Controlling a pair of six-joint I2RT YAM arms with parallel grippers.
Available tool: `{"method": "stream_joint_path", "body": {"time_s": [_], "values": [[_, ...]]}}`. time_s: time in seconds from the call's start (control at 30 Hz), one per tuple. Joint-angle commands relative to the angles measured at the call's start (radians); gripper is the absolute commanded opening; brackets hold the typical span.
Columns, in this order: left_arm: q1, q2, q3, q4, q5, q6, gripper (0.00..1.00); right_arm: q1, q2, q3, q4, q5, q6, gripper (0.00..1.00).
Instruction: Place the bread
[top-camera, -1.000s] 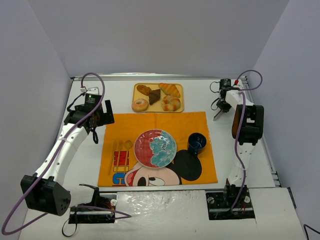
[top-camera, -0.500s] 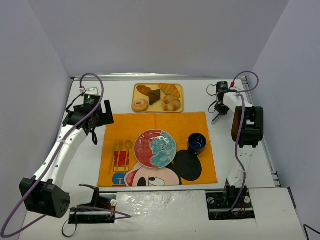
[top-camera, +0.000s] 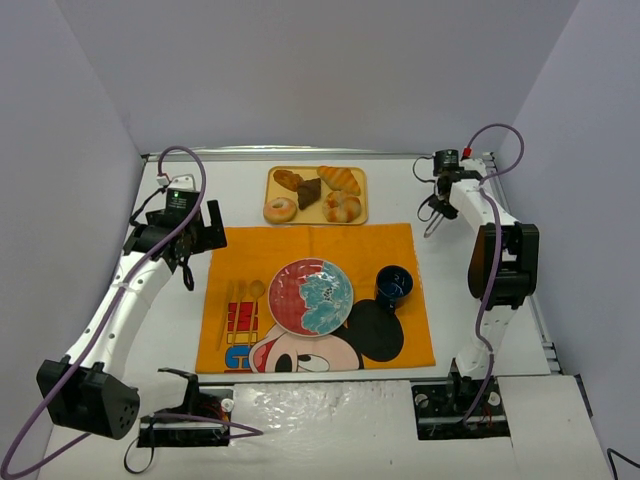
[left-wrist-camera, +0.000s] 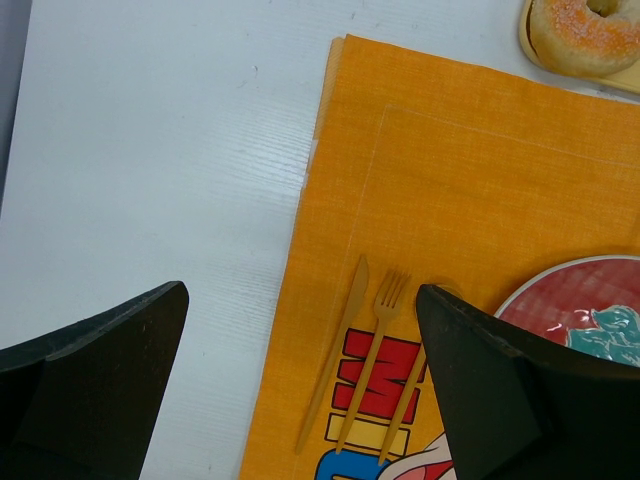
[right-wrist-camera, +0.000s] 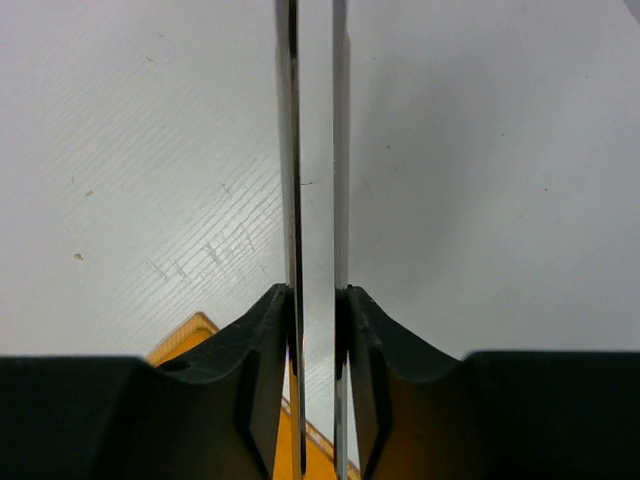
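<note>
Several breads lie on a wooden tray (top-camera: 361, 190) at the back: a sugared donut (top-camera: 280, 210), a croissant (top-camera: 340, 179), a dark chocolate piece (top-camera: 309, 192) and a roll (top-camera: 343, 207). A red and teal plate (top-camera: 310, 297) sits empty on the orange mat (top-camera: 320, 250). My right gripper (top-camera: 436, 212) is right of the tray, over bare table, shut on metal tongs (right-wrist-camera: 291, 150) that point down. My left gripper (top-camera: 189, 262) is open and empty above the mat's left edge. The donut (left-wrist-camera: 585, 30) and plate (left-wrist-camera: 570, 300) show in the left wrist view.
A dark blue cup (top-camera: 393, 284) stands right of the plate. An orange knife, fork and spoon (left-wrist-camera: 375, 370) lie on the mat left of the plate. Grey walls close in the table on three sides.
My right gripper with the tongs has shifted slightly back and left, and its elbow has swung to the right. The left arm has barely moved.
</note>
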Motion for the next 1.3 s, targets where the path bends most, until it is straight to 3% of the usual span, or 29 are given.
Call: {"method": "stream_joint_path", "body": {"time_s": [0.0, 0.07, 0.27, 0.7, 1.27], "values": [[0.009, -0.04, 0.027, 0.012, -0.018, 0.007, 0.97, 0.0, -0.095, -0.011, -0.011, 0.018, -0.012, 0.37], [0.009, -0.037, 0.029, 0.012, -0.017, 0.005, 0.97, 0.001, -0.1, -0.014, -0.013, 0.019, -0.013, 0.46], [0.009, -0.037, 0.032, 0.014, -0.015, 0.005, 0.97, 0.001, -0.123, -0.021, -0.016, 0.019, -0.02, 0.51], [0.009, -0.034, 0.036, 0.009, -0.015, 0.002, 0.97, 0.03, -0.196, 0.006, -0.045, -0.031, -0.046, 0.5], [0.009, -0.048, 0.026, -0.005, -0.025, 0.002, 0.97, 0.251, -0.286, 0.127, -0.167, -0.112, -0.079, 0.51]]}}
